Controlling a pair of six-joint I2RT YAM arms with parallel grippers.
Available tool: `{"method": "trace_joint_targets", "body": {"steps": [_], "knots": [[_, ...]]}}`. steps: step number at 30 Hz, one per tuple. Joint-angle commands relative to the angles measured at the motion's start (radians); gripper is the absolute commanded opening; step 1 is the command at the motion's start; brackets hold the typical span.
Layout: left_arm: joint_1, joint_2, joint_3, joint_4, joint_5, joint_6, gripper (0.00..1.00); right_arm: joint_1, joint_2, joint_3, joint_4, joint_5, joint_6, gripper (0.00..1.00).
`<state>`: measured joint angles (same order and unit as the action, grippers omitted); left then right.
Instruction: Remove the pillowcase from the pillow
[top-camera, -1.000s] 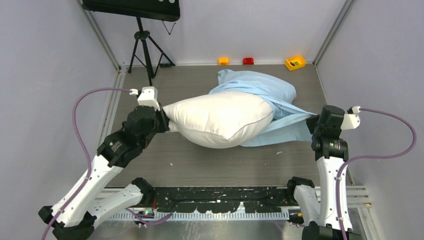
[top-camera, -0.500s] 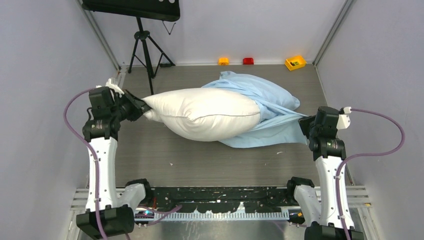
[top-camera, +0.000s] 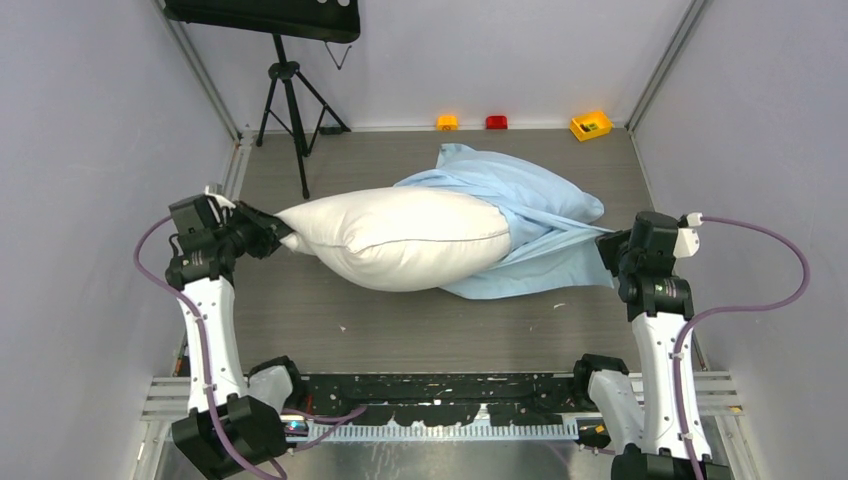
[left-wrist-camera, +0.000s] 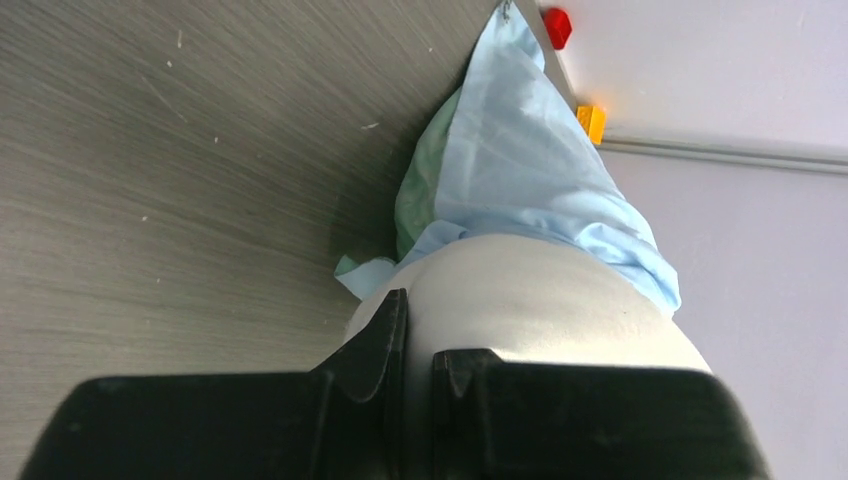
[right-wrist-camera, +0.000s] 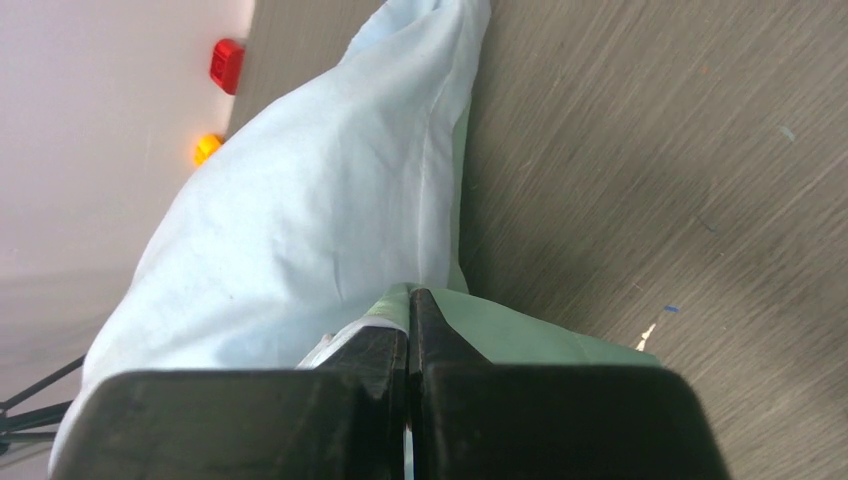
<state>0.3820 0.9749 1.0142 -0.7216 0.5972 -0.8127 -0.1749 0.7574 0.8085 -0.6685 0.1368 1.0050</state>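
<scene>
Left claw pinches pillow corner; right claw apparently clamps pillowcase edge.

My left arm and right arm are white tubes with fat black joints. A purple cable loops off each one. My fingers are black and blocky.

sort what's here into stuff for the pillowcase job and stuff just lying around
In the job: pillow, pillowcase, left gripper shut on the pillow, right gripper shut on the pillowcase.
Lying about: tripod, orange block, red block, yellow bin.
</scene>
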Motion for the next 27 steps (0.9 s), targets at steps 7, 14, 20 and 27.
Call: {"method": "trace_joint_targets", "body": {"steps": [7,14,20,27], "knots": [[-0.053,0.078,-0.015,0.288,-0.369,0.104,0.12,-0.089,-0.024,0.014,0.356,-0.093,-0.04,0.0],[-0.204,0.126,0.083,0.149,-0.485,0.22,0.83,-0.088,-0.067,-0.164,0.39,-0.273,0.008,0.1],[-0.263,0.021,0.155,0.062,-0.524,0.25,0.94,-0.089,-0.146,-0.255,0.35,-0.306,-0.063,0.28],[-0.553,-0.051,0.208,-0.08,-0.479,0.263,0.93,-0.087,-0.12,-0.27,0.37,-0.4,-0.12,0.6]]}}
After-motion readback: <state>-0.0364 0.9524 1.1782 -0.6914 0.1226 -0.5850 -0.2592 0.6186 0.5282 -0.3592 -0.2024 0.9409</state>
